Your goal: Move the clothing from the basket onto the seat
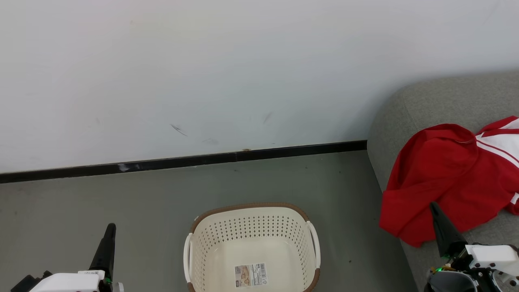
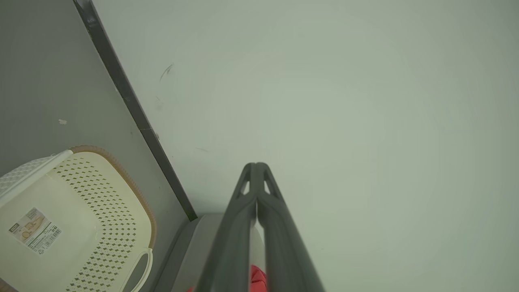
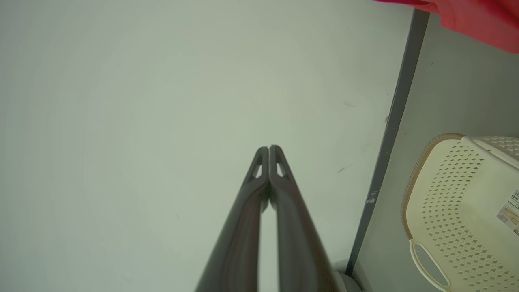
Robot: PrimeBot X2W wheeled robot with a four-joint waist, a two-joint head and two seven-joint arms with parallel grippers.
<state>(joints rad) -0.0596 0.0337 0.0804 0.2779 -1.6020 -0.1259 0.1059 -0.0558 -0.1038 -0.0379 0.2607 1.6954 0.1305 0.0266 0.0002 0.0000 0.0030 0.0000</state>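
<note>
The basket [image 1: 251, 227] stands on the floor at the bottom centre, cream-white with a brown rim, and holds nothing but its paper label [image 1: 250, 275]. Red clothing [image 1: 450, 178] with white stripes lies crumpled on the grey seat [image 1: 446, 95] at the right. My left gripper [image 1: 109, 229] is shut and holds nothing, well left of the basket. My right gripper [image 1: 434, 207] is shut too, its tip in front of the clothing's lower edge with nothing gripped. The left wrist view shows the shut fingers [image 2: 256, 166], the basket [image 2: 101, 194] and a bit of clothing [image 2: 257, 278]; the right wrist view shows shut fingers [image 3: 269, 149], basket [image 3: 446, 190] and clothing [image 3: 478, 20].
A white wall [image 1: 243, 73] with a black baseboard [image 1: 182, 161] runs behind the basket. Grey floor [image 1: 121, 194] surrounds the basket, with a strip of floor between it and the seat's rounded corner.
</note>
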